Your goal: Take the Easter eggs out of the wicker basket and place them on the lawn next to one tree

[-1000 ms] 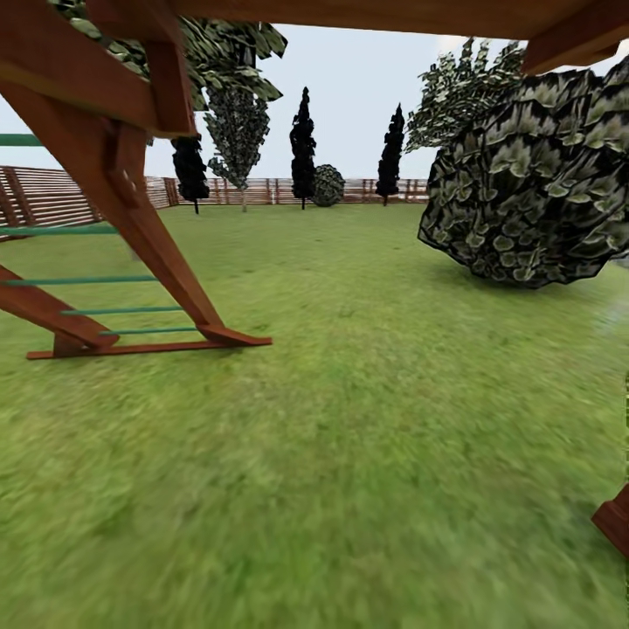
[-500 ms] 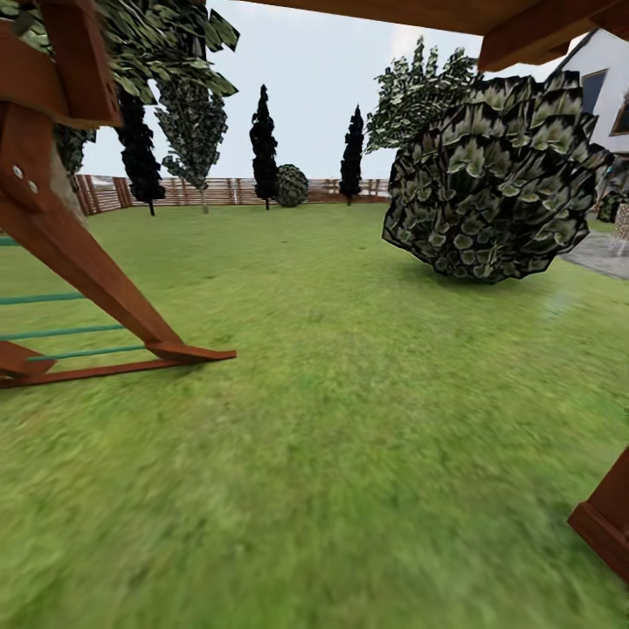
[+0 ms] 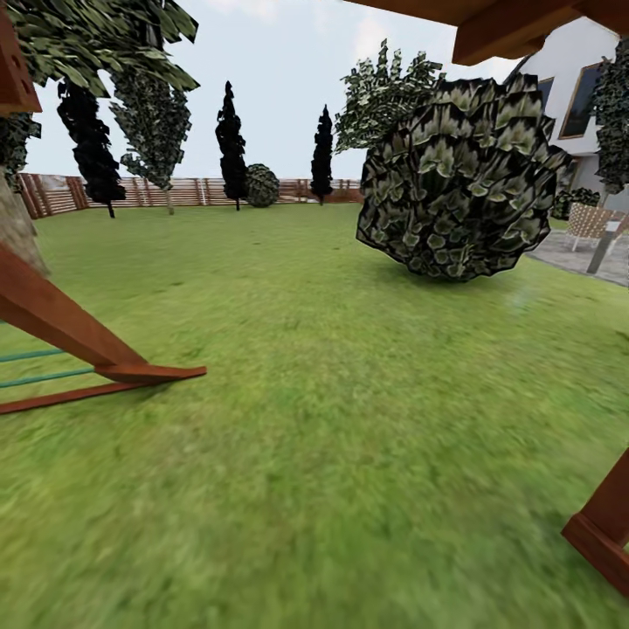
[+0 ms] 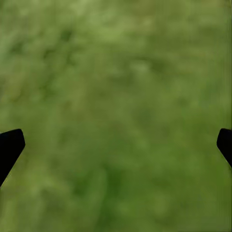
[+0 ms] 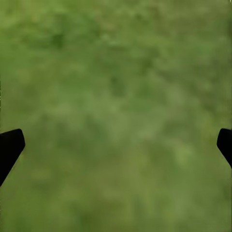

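The Easter eggs and the wicker basket are out of view. The lawn (image 3: 332, 376) spreads wide and flat ahead of me in the head view. At the left edge, behind the playset beam, rises a grey-beige tree trunk (image 3: 16, 229) with leafy branches above it. My left gripper (image 4: 116, 145) hangs open over blurred grass (image 4: 121, 87), its dark fingertips (image 4: 9, 145) far apart and nothing between them. The right gripper (image 5: 116, 147) is also open over bare grass (image 5: 121, 82), its fingertips (image 5: 9, 145) at the picture's sides.
A wooden playset leg (image 3: 96, 345) with green rungs stands at the left, and another post foot (image 3: 603, 533) at the lower right. A big round shrub (image 3: 459, 179) sits ahead to the right. Beyond are dark cypresses (image 3: 231, 144), a slat fence (image 3: 192, 190), the white house (image 3: 577, 96) and a paved patio (image 3: 585, 253).
The whole head view has swung to the right: the playset frame slid towards the left edge, the shrub moved left, and the white house and patio came into sight.
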Motion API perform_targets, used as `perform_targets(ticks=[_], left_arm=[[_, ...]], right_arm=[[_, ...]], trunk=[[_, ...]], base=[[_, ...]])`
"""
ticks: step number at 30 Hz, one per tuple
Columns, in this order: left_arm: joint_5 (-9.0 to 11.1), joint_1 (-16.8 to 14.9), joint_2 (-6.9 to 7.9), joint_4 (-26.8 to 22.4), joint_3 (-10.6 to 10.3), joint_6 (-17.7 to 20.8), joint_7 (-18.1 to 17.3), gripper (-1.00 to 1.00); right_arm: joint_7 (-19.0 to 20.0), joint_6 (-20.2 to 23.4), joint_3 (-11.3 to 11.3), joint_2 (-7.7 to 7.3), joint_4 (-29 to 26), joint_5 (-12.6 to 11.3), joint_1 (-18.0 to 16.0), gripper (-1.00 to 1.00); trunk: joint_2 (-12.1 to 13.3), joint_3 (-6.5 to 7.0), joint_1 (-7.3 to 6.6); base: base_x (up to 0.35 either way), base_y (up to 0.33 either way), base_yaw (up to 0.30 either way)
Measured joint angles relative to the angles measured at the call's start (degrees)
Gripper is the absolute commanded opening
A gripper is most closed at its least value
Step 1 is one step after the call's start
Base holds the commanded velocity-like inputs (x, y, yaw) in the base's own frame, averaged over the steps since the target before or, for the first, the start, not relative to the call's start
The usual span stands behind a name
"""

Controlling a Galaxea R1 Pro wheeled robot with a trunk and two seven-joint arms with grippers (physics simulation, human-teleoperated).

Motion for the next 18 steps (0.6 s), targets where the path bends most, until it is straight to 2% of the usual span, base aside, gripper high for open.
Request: perform_targets(ticks=[12,18], left_arm=[[0.0,0.0,-0.02,0.0,0.0,0.0,0.0,1.00],[0.0,0.0,-0.01,0.0,0.0,0.0,0.0,1.00]], right_arm=[[0.0,0.0,0.0,0.00,0.0,0.0,0.0,1.00],[0.0,0.0,0.0,-0.01,0.0,0.0,0.0,1.00]], trunk=[[0.0,0.00,0.00],[0.0,0.00,0.00]], base=[[0.335,0.096,-0.003],[0.335,0.108,-0.221]])
